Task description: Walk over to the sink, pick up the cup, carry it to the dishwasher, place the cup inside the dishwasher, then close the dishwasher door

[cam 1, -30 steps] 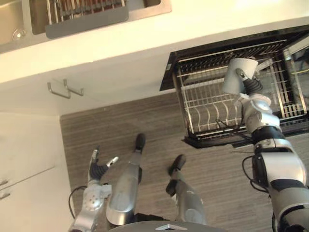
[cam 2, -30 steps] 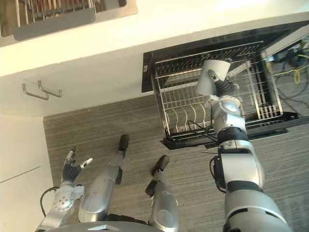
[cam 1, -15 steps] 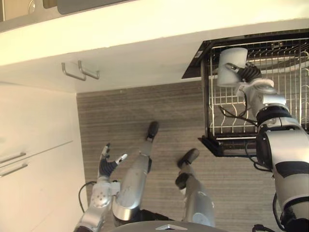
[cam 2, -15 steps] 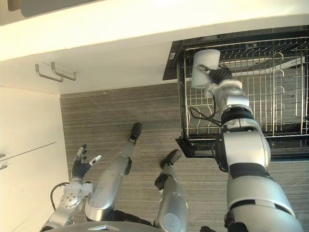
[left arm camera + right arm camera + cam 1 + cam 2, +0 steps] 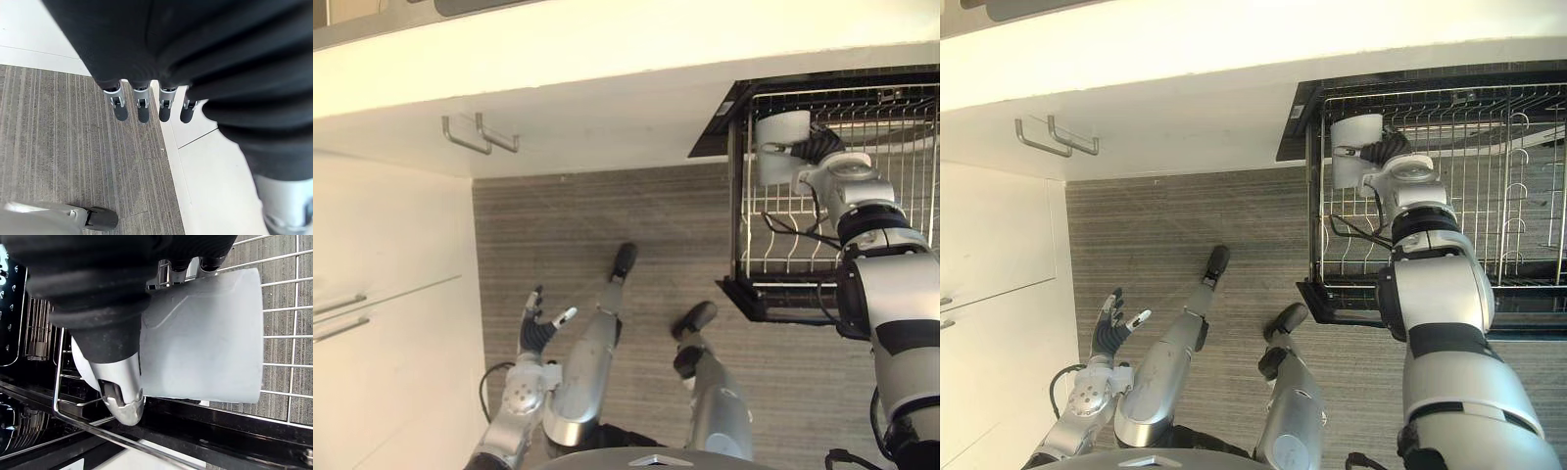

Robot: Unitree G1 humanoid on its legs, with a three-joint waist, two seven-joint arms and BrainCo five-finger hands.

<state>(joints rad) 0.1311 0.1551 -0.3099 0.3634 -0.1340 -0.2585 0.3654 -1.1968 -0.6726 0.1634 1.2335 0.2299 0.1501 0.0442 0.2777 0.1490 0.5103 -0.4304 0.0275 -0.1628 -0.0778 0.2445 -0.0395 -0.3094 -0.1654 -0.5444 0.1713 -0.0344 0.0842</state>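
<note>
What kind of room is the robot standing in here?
Most likely a kitchen: a pale worktop, metal cabinet handles under its edge, and a pulled-out wire dishwasher rack.

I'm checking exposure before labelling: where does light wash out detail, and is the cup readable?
Left eye view: the countertop is washed out to near-white. Right wrist view: the cup, being let go by the right hand, is evenly lit, its outline plain against the dishwasher rack. Left wrist view: the floor shows no glare.
</note>
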